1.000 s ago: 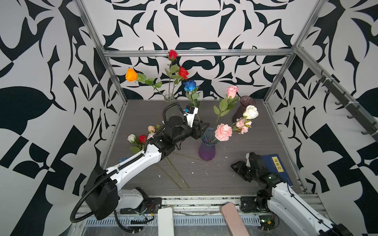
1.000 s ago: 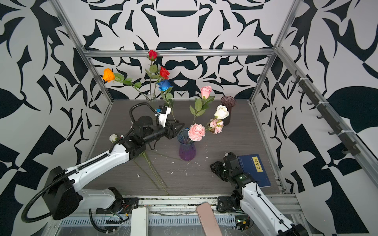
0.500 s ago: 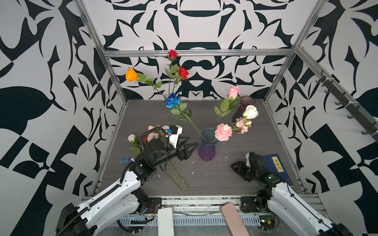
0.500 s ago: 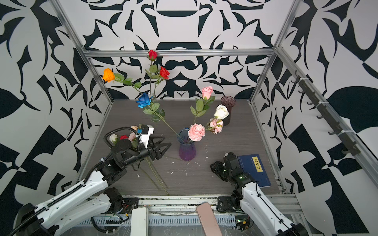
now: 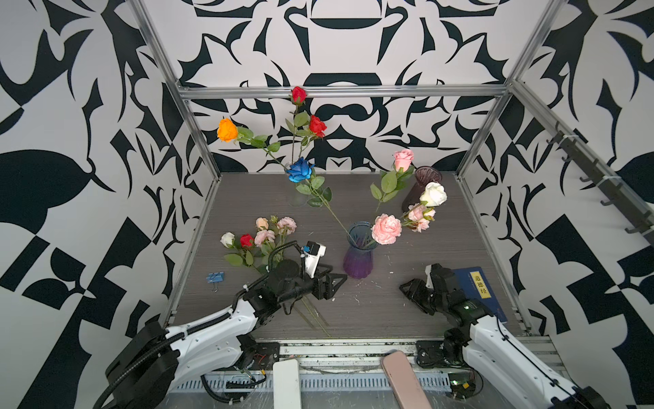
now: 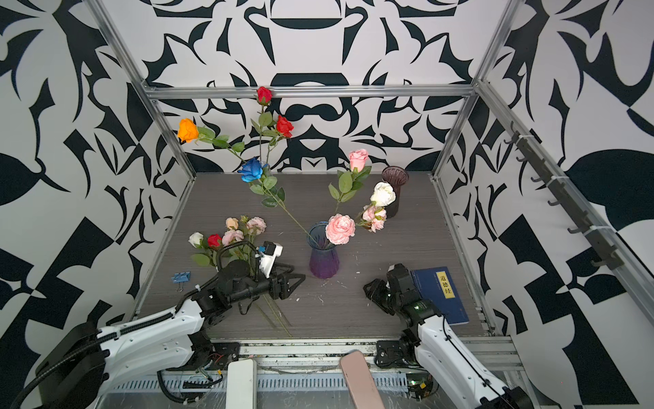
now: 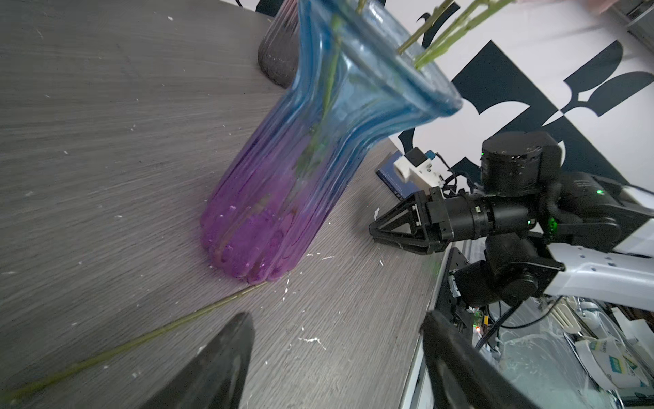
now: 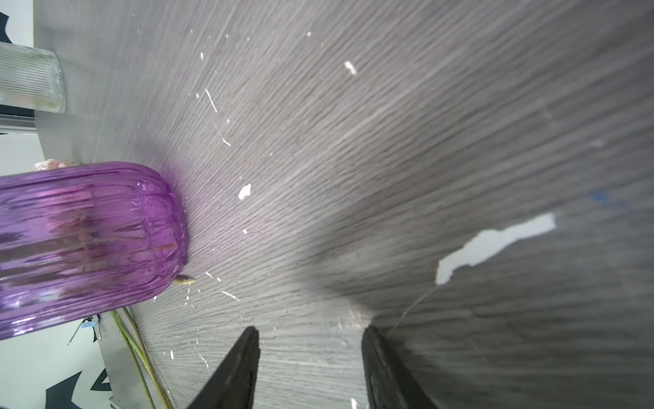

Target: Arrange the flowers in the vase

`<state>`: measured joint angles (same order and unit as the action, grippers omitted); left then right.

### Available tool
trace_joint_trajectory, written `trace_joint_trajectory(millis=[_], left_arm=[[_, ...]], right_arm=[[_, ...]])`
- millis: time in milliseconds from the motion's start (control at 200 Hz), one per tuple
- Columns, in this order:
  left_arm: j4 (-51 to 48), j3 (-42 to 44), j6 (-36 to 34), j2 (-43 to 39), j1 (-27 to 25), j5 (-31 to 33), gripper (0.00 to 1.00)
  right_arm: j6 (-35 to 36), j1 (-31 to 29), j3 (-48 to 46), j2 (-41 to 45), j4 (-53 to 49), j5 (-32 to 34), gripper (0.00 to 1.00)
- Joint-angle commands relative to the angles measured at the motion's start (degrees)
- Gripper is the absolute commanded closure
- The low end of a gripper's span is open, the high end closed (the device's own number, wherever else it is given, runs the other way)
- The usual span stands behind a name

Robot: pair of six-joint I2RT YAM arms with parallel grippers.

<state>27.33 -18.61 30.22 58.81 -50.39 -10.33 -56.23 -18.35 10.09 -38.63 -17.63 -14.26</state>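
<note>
The blue-to-purple glass vase (image 5: 358,255) (image 6: 322,253) stands mid-table. It holds a blue rose (image 5: 300,170) leaning left, a pink rose (image 5: 403,159), a white rose (image 5: 433,194) and a pink ruffled bloom (image 5: 386,229). More flowers (image 5: 262,233) (image 6: 230,235) lie bunched on the table at the left. My left gripper (image 5: 336,283) (image 7: 336,318) hangs open and empty just left of the vase (image 7: 283,177). Front right of the vase (image 8: 88,244), my right gripper (image 5: 407,288) (image 8: 310,329) is open over bare table.
A clear vase (image 5: 297,198) at the back holds an orange rose (image 5: 226,130) and two red ones. A dark vase (image 5: 421,187) stands back right. A blue book (image 5: 477,290) lies by the right arm, a blue binder clip (image 5: 215,277) front left, loose stems (image 5: 315,315) under the left arm.
My left gripper let go of the blue rose, opened wider and drew back and down to the left of the vase. The rose now leans left in the vase. The right arm has not moved.
</note>
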Motion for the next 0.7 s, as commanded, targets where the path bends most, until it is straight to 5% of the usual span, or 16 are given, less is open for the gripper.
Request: trace_joint_trajectory(millis=[0, 255, 360, 695], left_arm=[[4.8, -3.7, -2.6, 2.9, -2.3, 3.4, 0.21], [2.7, -8.8, -6.1, 8.9, -3.6, 8.3, 0.18], [2.4, -10.6, -6.8, 10.9, -4.0, 9.5, 0.0], [3.0, -16.6, -9.6, 17.7, -4.4, 10.0, 0.01]], right_arm=[[-0.1, 0.4, 0.1, -0.2, -0.3, 0.1, 0.49], [0.1, 0.3, 0.1, 0.0, -0.3, 0.0, 0.49], [0.1, 0.4, 0.1, 0.2, -0.4, 0.0, 0.49], [0.1, 0.5, 0.0, 0.5, -0.4, -0.1, 0.49]])
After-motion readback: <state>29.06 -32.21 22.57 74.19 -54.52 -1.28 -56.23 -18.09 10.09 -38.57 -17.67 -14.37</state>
